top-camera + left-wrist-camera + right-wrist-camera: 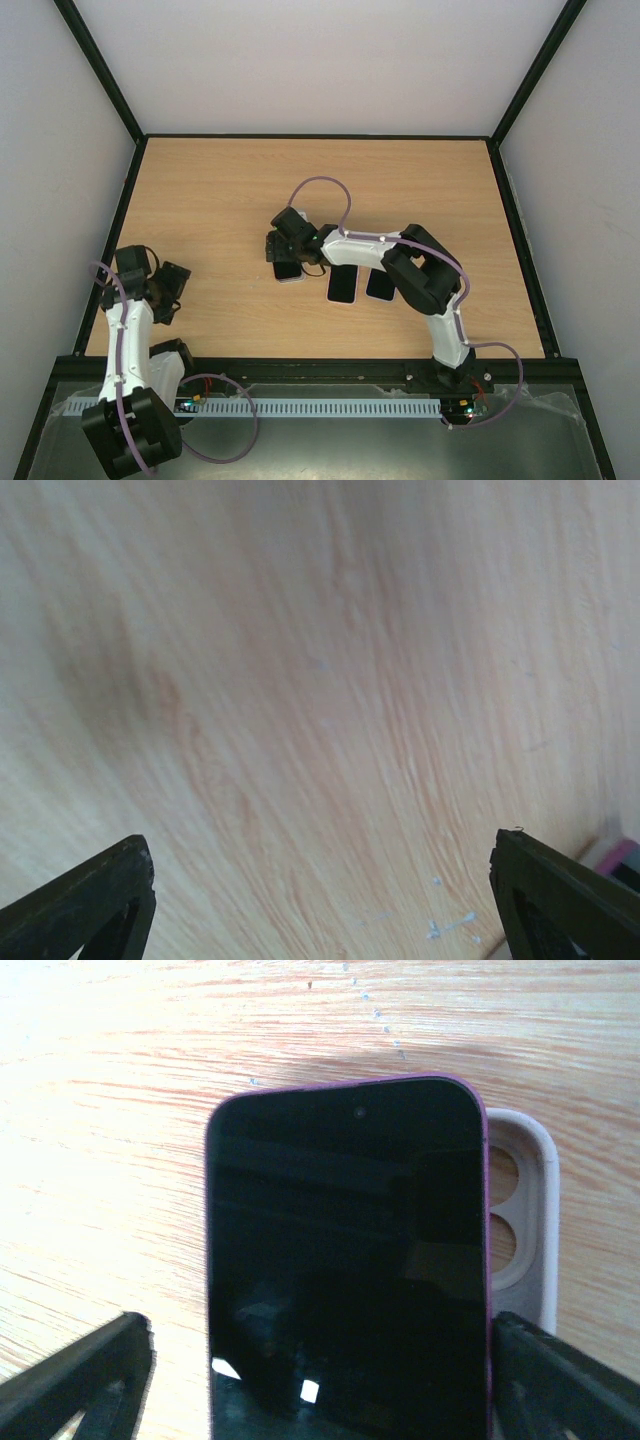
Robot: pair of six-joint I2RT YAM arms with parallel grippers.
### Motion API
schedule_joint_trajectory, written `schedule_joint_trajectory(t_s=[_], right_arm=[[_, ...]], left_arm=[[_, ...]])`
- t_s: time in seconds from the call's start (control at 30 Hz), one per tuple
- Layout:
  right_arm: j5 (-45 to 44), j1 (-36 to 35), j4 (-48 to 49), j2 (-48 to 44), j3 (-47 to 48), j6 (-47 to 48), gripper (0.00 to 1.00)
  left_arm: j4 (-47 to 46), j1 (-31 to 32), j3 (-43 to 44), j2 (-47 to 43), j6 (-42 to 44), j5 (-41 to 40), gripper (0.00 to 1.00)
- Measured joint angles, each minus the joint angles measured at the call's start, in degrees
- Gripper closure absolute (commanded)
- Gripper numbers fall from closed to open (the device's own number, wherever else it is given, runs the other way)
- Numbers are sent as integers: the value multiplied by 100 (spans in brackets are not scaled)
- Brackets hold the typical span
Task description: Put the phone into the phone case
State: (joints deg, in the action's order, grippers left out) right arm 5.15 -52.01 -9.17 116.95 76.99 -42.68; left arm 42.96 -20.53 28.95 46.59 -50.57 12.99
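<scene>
Phone (345, 1260) askew over white case (540, 1220) on desk (100, 1110); right gripper (320, 1328) unclenched astride it: square phone to case, then press flat.

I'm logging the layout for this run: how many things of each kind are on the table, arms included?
Phone with purple rim: 1
White phone case, partly under that phone: 1
Other dark phone-shaped slabs, phone or case, cannot tell: 2
Robot arms, left arm and right arm: 2
Total: 6
</scene>
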Motion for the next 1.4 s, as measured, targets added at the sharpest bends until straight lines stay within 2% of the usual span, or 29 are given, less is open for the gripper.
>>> schedule_joint_trajectory(t_s=[0.2, 0.37, 0.5, 0.67, 0.77, 0.9, 0.93, 1.13, 1.23, 1.4], right_arm=[[94, -2, -13, -245, -68, 44, 2], [-68, -2, 31, -717, -369, 109, 3], [-466, 4, 42, -1008, -455, 129, 2], [-861, 127, 101, -1091, -588, 129, 0], [-855, 208, 129, -1075, -769, 177, 15], [-599, 306, 400, -962, -979, 170, 41], [-525, 326, 468, -938, -1029, 162, 44], [81, 505, 1137, -824, -1569, -2, 49], [291, 629, 1386, -809, -1792, -44, 55], [669, 739, 2094, -815, -2129, -173, 58]], left_arm=[[-518, 79, 0, 0, 560, 662, 10], [-1163, 343, -28, -13, 822, 1554, 13], [-1878, 741, -229, 33, 748, 2135, 16], [-2581, 1456, -254, 459, 544, 2317, 24], [-2855, 1930, -221, 850, 439, 2236, 30], [-3407, 2516, -151, 1473, 278, 2135, 36], [-3526, 2599, -151, 1587, 229, 2122, 38], [-4444, 3008, -149, 2323, -44, 2037, 38], [-4739, 3112, -109, 2682, -109, 2026, 38], [-5128, 3235, -59, 3200, -133, 2011, 40]])
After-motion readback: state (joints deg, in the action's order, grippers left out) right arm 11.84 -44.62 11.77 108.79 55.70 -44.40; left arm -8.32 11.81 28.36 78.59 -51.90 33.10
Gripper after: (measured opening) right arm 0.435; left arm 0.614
